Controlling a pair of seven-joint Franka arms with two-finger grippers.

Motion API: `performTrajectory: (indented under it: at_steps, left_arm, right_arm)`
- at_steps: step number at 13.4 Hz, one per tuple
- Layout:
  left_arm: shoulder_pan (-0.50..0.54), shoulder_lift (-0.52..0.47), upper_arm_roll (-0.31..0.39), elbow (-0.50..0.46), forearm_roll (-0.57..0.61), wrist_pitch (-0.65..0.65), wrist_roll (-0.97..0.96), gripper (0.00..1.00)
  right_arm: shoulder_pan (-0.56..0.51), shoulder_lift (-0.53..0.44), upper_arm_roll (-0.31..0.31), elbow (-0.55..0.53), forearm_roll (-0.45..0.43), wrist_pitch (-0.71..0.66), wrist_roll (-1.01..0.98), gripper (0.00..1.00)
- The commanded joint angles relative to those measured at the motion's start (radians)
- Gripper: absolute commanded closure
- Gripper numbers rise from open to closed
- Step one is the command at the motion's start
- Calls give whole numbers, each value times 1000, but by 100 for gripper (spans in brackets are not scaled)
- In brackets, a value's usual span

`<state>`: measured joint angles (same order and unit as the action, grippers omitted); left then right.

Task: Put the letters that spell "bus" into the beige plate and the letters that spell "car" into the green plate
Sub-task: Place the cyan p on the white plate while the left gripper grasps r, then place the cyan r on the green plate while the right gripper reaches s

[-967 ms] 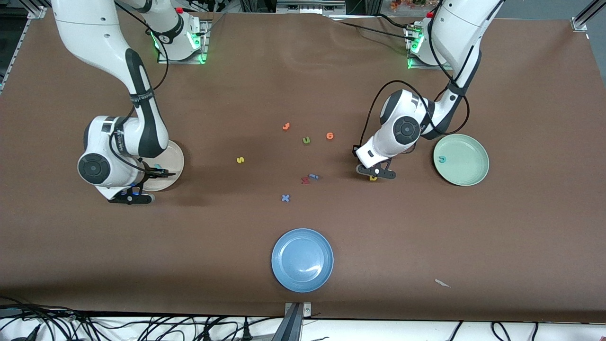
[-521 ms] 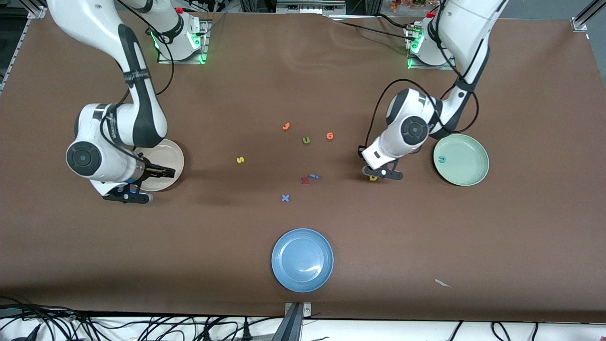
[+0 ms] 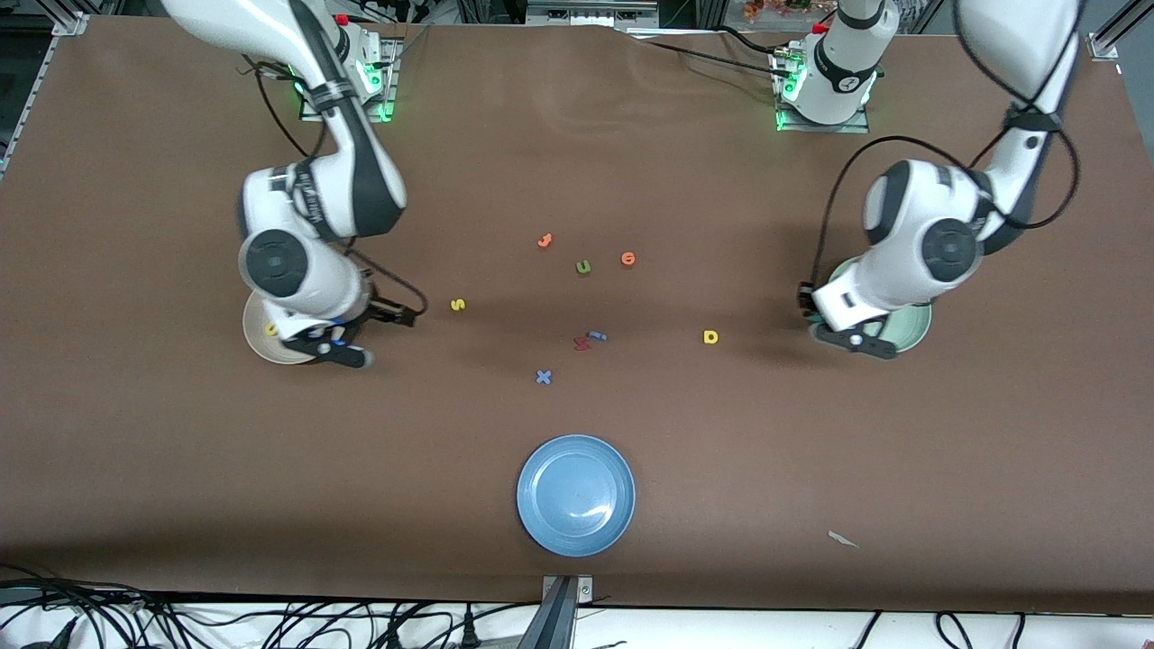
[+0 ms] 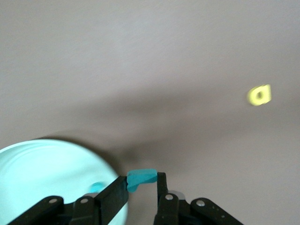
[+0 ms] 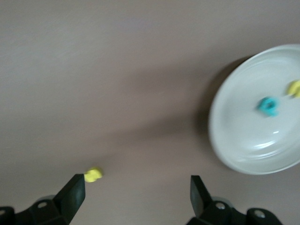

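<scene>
Seen from the high front camera, two white robot arms work over a brown worktop [image 3: 811, 469] scattered with tiny toy letters. The left gripper [image 4: 141, 187] hangs over the rim of the green plate [image 3: 912, 326], its fingers clenched on a small teal letter [image 4: 139, 178] — most likely the "r" — while a teal "c" [image 4: 97, 187] already lies in that plate. The yellow "a" [image 3: 710, 337] lies on the worktop near the green plate, toward the right arm's end from it. The right gripper [image 5: 136, 187] hovers beside the beige plate [image 3: 257, 342], fingers released and empty; a teal "b" [image 5: 268, 106] and a yellow "u" [image 5: 294, 88] rest in that plate, and the yellow-green "s" [image 3: 457, 305] lies near it, toward the left arm's end. These letters look light, stiff and very thin — probably easy to nudge or flip, so each is best pinched across its flat sides at the middle, with the fingers coming straight down.
</scene>
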<state>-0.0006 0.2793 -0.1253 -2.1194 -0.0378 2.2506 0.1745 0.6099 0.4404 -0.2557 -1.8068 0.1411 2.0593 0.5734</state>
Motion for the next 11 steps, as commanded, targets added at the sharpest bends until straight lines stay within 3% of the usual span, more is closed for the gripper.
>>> performTrajectory:
  at_steps: [1,2,3,4,6,7,9,11]
  left_arm:
    - [39,-68,36,-103,24,1,101,100]
    - [40,-75,59,-131,24,4,129,100]
    - [48,-75,78,-143,24,9,137,92]
    - [51,-72,79,-145,24,13,135,80]
    - [48,-72,78,-143,24,17,128,40]
    - [45,-72,78,-142,24,24,128,31]
    - [39,-75,76,-134,22,29,129,25]
    - [13,-69,69,-119,12,33,120,26]
  right_arm:
    - [4,35,53,-37,8,83,69,1]
    - [4,50,68,-52,8,114,80,1]
    - [4,60,81,-84,9,157,83,1]
    - [4,61,94,-126,9,207,85,1]
    - [4,61,122,-196,9,312,88,1]
    - [4,69,136,-201,9,341,88,1]
    - [5,89,150,-201,8,361,83,1]
    - [7,107,153,-207,3,396,76,1]
